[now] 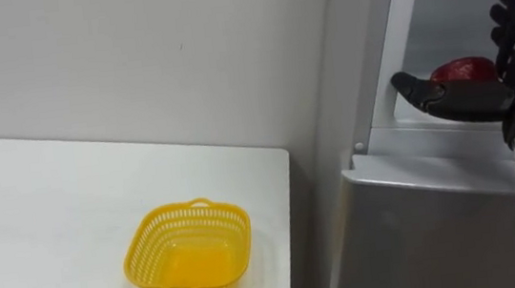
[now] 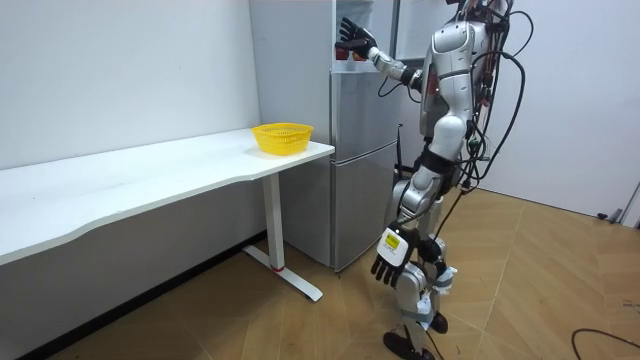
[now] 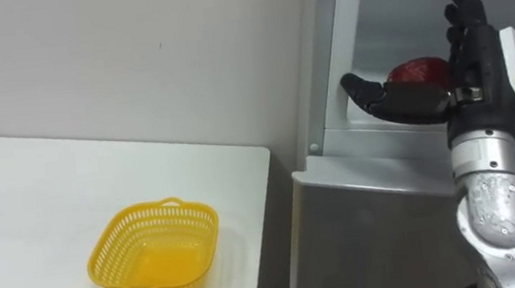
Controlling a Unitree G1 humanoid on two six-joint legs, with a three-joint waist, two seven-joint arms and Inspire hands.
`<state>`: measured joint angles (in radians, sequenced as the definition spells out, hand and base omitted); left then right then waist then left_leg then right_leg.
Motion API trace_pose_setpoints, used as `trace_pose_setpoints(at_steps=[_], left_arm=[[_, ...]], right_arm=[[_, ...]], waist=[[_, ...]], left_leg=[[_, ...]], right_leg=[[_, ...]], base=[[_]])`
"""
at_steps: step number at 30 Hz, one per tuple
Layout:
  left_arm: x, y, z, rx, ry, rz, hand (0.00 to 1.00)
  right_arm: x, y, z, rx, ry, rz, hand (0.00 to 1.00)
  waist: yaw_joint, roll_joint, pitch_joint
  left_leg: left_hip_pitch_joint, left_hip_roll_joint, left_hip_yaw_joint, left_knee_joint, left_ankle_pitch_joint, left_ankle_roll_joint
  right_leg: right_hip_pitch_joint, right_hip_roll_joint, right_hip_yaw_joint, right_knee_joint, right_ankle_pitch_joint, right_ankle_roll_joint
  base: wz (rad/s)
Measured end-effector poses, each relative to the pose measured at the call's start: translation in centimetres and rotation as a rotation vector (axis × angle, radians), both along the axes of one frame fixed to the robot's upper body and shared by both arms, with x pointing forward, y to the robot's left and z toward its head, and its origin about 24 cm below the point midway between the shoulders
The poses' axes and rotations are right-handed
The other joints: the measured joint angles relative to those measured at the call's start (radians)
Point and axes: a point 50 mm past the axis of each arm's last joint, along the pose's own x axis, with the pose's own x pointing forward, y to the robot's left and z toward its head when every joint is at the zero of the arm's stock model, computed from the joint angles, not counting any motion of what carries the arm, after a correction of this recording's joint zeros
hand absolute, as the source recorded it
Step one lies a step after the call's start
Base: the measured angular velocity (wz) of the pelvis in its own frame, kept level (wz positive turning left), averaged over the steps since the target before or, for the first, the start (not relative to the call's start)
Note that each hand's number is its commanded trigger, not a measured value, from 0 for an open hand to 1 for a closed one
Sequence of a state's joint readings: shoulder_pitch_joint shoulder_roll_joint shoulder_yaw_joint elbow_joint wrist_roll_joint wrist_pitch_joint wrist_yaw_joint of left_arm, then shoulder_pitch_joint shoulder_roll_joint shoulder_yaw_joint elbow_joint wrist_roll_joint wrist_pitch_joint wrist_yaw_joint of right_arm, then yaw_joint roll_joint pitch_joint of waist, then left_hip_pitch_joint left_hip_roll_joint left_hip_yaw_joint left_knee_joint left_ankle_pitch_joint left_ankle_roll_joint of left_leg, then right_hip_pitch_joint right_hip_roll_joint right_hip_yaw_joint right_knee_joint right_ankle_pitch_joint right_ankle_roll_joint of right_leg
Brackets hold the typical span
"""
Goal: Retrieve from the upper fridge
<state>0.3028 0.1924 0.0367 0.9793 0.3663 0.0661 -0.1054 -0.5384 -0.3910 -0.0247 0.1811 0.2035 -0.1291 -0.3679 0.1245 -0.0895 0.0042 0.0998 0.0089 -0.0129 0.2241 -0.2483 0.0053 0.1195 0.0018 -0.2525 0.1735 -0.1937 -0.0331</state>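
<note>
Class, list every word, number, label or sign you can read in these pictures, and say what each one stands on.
No text can be read.
The tag on the back of the left hand: print too small to read.
The yellow basket, white table and fridge: no print visible.

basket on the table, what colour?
The basket is yellow all over; it shows best in the left eye view.

The tabletop (image 1: 35, 215) is smooth, matt white. Near its right edge, the basket (image 1: 190, 256) is glossy yellow plastic mesh. The fridge (image 1: 420, 232) has a brushed, satin grey metal skin. The right hand (image 3: 469, 55) is matt black, its wrist polished metal.
</note>
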Motion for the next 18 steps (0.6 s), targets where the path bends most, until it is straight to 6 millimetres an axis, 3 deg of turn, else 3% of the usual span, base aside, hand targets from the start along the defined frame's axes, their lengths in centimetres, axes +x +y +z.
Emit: trace_pose_setpoints(at_steps=[10, 18], left_arm=[[0.0, -0.1, 0.0, -0.014, 0.005, -0.001, 0.00], [0.0, -0.1, 0.0, -0.015, 0.005, -0.003, 0.00]], right_arm=[[0.0, 0.0, 0.2, 0.003, -0.010, -0.013, 0.00], [0.2, 0.2, 1.7, 0.020, -0.065, -0.041, 0.00]], waist=[[-0.009, -0.004, -0.0016], [-0.013, -0.009, -0.0036]], left_leg=[[0.000, 0.000, 0.003, 0.000, 0.000, 0.000], [0.000, 0.000, 0.003, 0.000, 0.000, 0.000]], right_leg=[[0.000, 0.000, 0.002, 0.000, 0.000, 0.000], [0.001, 0.001, 0.002, -0.002, 0.000, 0.000]], base=[[0.00], [0.00]])
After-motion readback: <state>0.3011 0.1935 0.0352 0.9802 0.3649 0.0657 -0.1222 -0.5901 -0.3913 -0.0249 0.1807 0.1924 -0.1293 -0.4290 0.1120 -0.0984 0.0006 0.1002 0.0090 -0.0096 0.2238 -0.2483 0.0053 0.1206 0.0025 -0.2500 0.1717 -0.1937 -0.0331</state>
